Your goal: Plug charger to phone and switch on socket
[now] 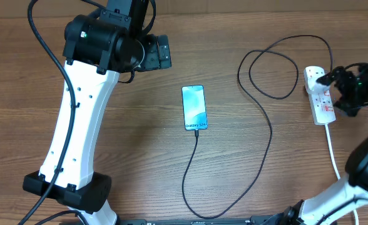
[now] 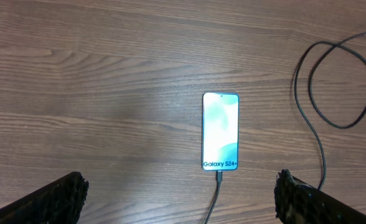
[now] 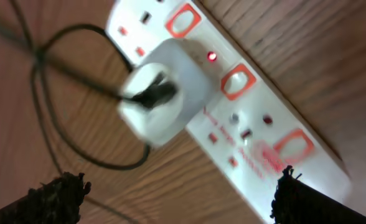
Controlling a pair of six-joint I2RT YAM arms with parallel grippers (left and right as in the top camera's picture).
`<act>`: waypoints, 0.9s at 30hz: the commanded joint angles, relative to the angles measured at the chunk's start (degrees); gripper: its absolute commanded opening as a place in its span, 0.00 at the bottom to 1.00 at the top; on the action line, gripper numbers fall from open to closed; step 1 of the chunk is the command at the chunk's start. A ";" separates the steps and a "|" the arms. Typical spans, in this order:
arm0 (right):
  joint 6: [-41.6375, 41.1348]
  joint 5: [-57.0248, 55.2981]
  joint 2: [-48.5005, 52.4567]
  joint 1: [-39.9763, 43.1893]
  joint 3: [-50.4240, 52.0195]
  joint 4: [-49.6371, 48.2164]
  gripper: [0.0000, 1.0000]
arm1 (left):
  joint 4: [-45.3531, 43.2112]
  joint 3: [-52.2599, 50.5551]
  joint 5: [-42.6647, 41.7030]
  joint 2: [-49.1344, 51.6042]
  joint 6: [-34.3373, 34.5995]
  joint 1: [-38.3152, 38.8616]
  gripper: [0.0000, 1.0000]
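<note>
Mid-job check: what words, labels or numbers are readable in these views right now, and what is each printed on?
"Galaxy S24+": on the phone, near the bottom edge of its screen in the left wrist view.
Red printing on the socket, beside its switches in the right wrist view: too blurred to read.
No other text is readable in any view.
</note>
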State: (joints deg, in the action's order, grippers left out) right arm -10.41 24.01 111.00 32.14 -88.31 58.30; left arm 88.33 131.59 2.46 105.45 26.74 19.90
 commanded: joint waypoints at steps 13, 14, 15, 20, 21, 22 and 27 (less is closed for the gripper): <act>-5.27 -0.42 -31.82 -0.20 -1.36 5.29 1.00 | -0.09 -0.33 1.11 0.31 -1.03 -0.04 1.00; -5.25 -0.44 -31.80 -0.20 -1.36 5.29 1.00 | -0.09 -0.33 1.11 0.31 -1.03 -0.04 0.99; -5.25 -0.44 -31.67 -0.20 -1.33 5.29 1.00 | -0.09 -0.33 1.09 0.31 -1.03 -0.04 1.00; -5.25 -0.44 -31.52 -0.20 -1.33 5.29 1.00 | -0.09 -0.33 1.11 0.31 -1.03 -0.04 1.00; -5.25 -0.44 -31.52 -0.20 -1.33 5.29 1.00 | -0.09 -0.33 1.11 0.31 -1.03 -0.04 1.00; -5.25 -0.44 -31.52 -0.20 -1.33 5.29 1.00 | -0.11 -0.33 1.09 0.31 -1.03 -0.04 0.99; -5.25 -0.42 -31.52 -0.20 -1.33 5.29 1.00 | -0.09 -0.33 1.11 0.31 -1.05 -0.04 1.00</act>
State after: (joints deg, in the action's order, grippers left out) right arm -15.42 23.70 79.42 32.14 -88.79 63.70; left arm 88.31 131.59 2.46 105.45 26.74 19.90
